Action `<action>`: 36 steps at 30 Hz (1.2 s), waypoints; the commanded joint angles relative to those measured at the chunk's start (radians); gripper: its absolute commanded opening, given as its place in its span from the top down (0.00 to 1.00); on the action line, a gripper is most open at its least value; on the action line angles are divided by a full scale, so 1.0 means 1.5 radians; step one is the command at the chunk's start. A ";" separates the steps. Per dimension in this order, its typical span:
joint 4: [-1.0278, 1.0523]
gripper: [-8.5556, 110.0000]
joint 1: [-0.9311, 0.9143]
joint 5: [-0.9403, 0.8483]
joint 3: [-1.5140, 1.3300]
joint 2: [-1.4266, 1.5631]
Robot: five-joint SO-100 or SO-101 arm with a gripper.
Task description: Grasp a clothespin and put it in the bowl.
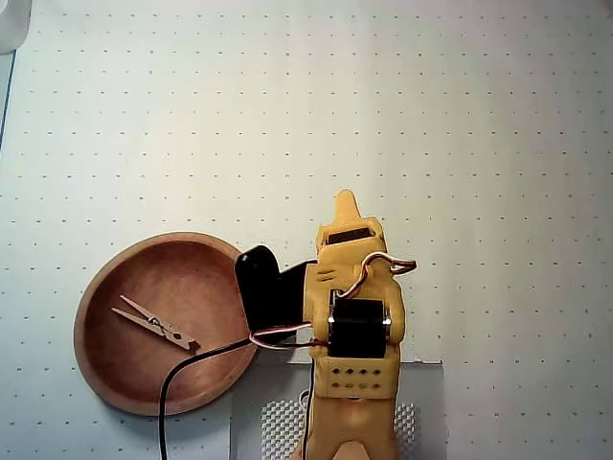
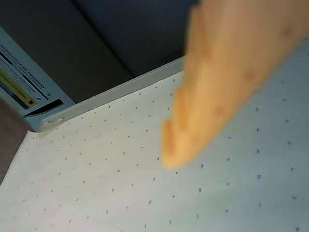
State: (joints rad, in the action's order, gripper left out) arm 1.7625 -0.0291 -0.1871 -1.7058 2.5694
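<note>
The surface (image 1: 431, 115) under me is white, marked with a grid of small dots, and most of it lies bare in the overhead view. My arm (image 1: 352, 326) rises from the bottom edge of that view over a grey mesh plate (image 1: 421, 402), yellow with a black motor block on top, folded so that my jaws point up the frame.

The bowl (image 1: 101, 369) sits at lower left in the overhead view, just beside my arm, with a black cable (image 1: 182, 379) crossing its rim. The clothespin (image 1: 153, 324) lies flat inside the bowl, left of its middle, slanted from upper left to lower right.

My gripper (image 1: 345, 206) shows from above only as a single narrow yellow tip, clear of the bowl and holding nothing that I can see. In the wrist view one blurred orange finger (image 2: 217, 82) hangs over the dotted surface; whether my jaws are wide or narrow I cannot tell.
</note>
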 commanded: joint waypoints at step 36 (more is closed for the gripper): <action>-0.601 0.95 -0.004 0.095 -0.377 0.128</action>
State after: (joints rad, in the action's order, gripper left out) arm 0.9925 -0.0291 -0.0583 -2.1951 2.7520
